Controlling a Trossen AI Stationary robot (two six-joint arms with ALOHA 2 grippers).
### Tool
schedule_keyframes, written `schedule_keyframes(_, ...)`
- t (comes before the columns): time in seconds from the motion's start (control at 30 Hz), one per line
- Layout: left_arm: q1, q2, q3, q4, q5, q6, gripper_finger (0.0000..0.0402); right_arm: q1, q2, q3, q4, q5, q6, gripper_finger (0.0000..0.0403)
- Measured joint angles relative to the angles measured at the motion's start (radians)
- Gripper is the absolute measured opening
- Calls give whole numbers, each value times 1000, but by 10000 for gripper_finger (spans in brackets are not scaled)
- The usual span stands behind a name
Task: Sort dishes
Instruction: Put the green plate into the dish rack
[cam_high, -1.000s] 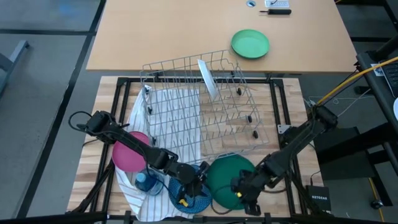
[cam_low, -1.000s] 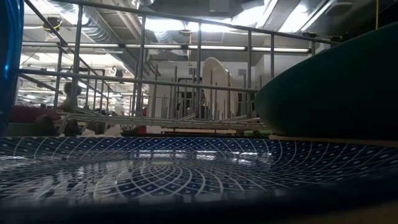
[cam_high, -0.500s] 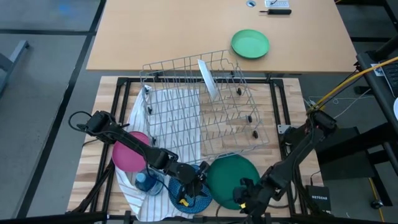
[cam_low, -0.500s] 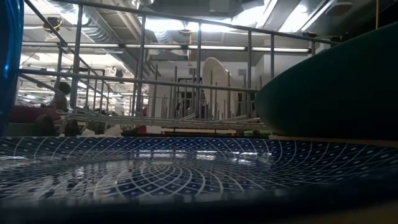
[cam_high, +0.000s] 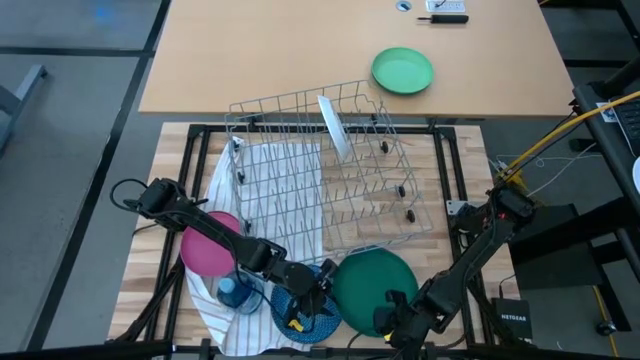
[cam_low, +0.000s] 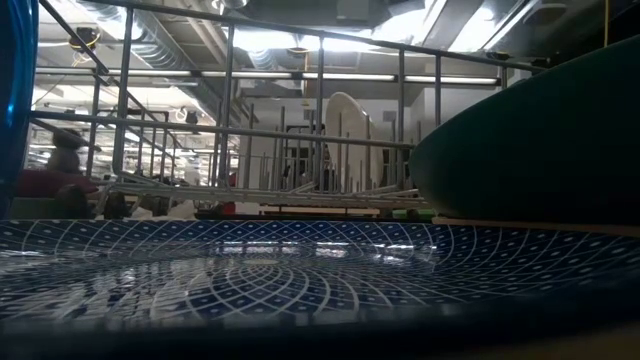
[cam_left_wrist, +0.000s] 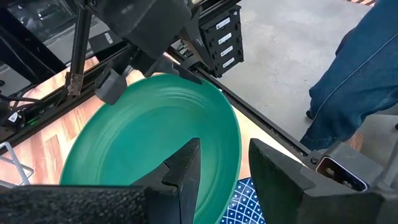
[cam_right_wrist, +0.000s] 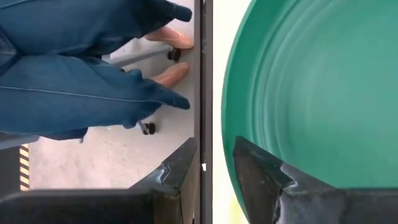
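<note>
The dark green plate (cam_high: 372, 290) lies flat on the near edge of the table (cam_high: 150, 270), in front of the wire rack (cam_high: 320, 165) and just beside the blue patterned plate (cam_high: 305, 310). Judged from its look, it is rigid, smooth-glazed, fairly light and breakable; the surface will likely be slippery, so the only workable hold is a pinch across the raised rim, one finger above and one below.

Right claw (cam_right_wrist: 214, 162): released, jaws parted with nothing between them. It sits at the plate's near rim; in the right wrist view one finger overlaps the rim, the other lies outside it, over the table's edge frame. Whether either finger touches the plate cannot be told.

Left claw (cam_left_wrist: 224, 165): also released and empty, positioned over the blue patterned plate, pointing toward the green plate's opposite rim.

A magenta plate (cam_high: 208, 250) lies further left; a white plate (cam_high: 335, 125) stands upright in the rack
</note>
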Motion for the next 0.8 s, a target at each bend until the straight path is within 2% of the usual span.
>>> schedule_keyframes(0.4,0,0,0,0,0,-19,125,0,47,0,0,-9,-4,108)
schedule_keyframes(0.67,0,0,0,0,0,-13,125,-3,47,0,-1,58,-4,108)
schedule_keyframes(0.8,0,0,0,0,0,-13,125,-3,47,0,0,77,-4,91)
